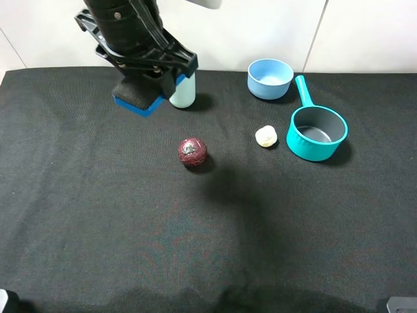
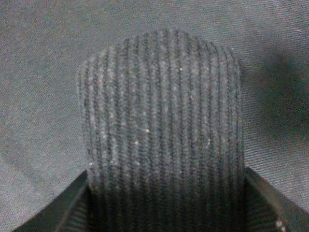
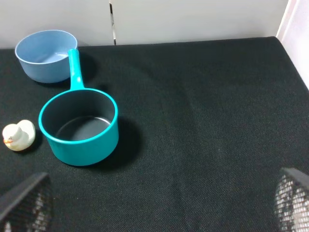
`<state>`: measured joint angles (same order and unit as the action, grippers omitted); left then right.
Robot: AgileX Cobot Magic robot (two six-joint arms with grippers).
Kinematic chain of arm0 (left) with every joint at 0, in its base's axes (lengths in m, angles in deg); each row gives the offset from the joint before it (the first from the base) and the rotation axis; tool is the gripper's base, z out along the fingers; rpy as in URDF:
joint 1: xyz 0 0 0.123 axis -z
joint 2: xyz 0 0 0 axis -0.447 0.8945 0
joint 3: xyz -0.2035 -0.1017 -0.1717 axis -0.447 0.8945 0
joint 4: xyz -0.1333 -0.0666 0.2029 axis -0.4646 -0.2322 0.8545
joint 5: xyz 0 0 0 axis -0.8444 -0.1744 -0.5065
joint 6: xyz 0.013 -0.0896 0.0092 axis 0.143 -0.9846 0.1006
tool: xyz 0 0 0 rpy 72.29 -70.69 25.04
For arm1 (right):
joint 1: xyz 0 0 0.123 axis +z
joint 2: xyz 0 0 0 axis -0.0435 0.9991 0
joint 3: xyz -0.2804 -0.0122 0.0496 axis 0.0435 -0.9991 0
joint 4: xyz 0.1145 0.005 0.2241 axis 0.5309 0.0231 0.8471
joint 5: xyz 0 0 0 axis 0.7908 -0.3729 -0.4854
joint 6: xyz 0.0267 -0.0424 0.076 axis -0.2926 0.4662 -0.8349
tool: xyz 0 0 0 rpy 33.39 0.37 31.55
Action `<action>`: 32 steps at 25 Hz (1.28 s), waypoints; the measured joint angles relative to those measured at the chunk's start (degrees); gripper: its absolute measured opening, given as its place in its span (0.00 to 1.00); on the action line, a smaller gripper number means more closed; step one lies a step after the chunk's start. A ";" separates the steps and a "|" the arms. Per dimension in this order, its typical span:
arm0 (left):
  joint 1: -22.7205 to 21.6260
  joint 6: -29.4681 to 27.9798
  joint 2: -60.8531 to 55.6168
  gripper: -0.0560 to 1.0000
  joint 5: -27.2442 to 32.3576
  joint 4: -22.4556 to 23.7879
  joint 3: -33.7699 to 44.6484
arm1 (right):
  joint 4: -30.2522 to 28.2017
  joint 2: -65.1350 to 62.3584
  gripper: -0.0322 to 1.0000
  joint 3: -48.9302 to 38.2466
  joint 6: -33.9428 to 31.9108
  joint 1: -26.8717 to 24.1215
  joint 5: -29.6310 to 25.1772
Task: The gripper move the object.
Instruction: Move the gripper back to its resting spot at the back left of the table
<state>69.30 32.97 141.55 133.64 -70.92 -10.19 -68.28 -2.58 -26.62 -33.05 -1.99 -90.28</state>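
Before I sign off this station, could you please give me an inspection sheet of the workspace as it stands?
Surface: black cloth covering the table, lying flat.
Job's things: sponge, black top over blue base, gripped at the far left, next to a pale cup.
Clutter: dark red ball mid-table; cream lump beside the teal saucepan; blue bowl behind it. Saucepan and bowl are both empty.
Hands: left hand shut on the sponge; right hand open, holding nothing.
Cables: nothing seen.
Surroundings: white wall panels behind the table.
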 joint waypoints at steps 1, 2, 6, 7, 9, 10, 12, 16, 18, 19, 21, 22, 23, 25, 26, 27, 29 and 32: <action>-0.62 -0.06 0.00 0.65 -0.12 0.00 0.00 | 0.00 0.00 0.70 0.00 0.00 0.00 0.00; -1.15 -0.06 0.00 0.65 -0.16 0.00 0.00 | 0.00 0.00 0.70 0.00 0.00 0.00 0.00; -3.58 -0.22 -0.10 0.65 -0.16 0.02 0.00 | 0.00 0.00 0.70 0.00 0.00 0.00 0.00; -4.25 -0.25 -0.16 0.65 -0.16 0.02 0.00 | 0.00 0.00 0.70 0.00 0.00 0.00 0.00; -5.57 -0.29 -0.16 0.65 -0.23 0.07 0.00 | 0.00 0.00 0.70 0.00 0.00 0.00 0.00; -6.27 -0.29 -0.16 0.65 -0.29 0.14 0.00 | 0.00 0.00 0.70 0.00 0.00 0.00 0.00; -7.59 -0.29 -0.16 0.65 -0.68 0.21 0.00 | 0.00 0.00 0.70 0.00 0.00 0.00 0.00; -10.86 -0.77 -0.16 0.65 -1.44 1.41 0.00 | 0.00 0.00 0.70 0.00 0.00 0.00 0.00; -12.04 -0.88 -0.16 0.65 -1.71 2.15 0.00 | 0.00 0.00 0.70 0.00 0.00 0.00 0.00; -12.73 -0.93 -0.16 0.65 -1.83 2.38 0.00 | 0.00 0.00 0.70 0.00 0.00 0.00 0.00; -14.11 -0.93 -0.16 0.65 -1.99 2.61 0.00 | 0.00 0.00 0.70 0.00 0.00 0.00 0.00; -14.63 -0.93 -0.16 0.65 -2.22 2.76 0.00 | 0.00 0.00 0.70 0.00 0.00 0.00 0.00; -15.24 -0.93 -0.16 0.65 -2.39 2.91 0.00 | 0.00 0.00 0.70 0.00 0.00 0.00 0.00; -16.17 -1.15 -0.16 0.65 -3.06 3.61 0.00 | 0.00 0.00 0.70 0.00 0.00 0.00 0.00; -16.31 -1.47 -0.16 0.65 -3.68 4.47 0.06 | 0.00 0.00 0.70 0.00 0.00 0.00 0.00; -16.43 -2.05 -0.16 0.65 -4.29 5.26 0.28 | 0.00 0.00 0.70 0.00 0.00 0.00 0.00; -16.62 -3.57 -0.16 0.65 -5.61 6.64 0.95 | 0.00 0.00 0.70 0.00 0.00 0.00 0.00; -17.42 -4.74 -0.16 0.65 -7.97 7.12 2.57 | 0.00 0.00 0.70 0.00 0.00 0.00 0.00</action>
<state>51.89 28.23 141.39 125.67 -63.80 -7.62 -68.28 -2.58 -26.62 -33.05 -1.99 -90.28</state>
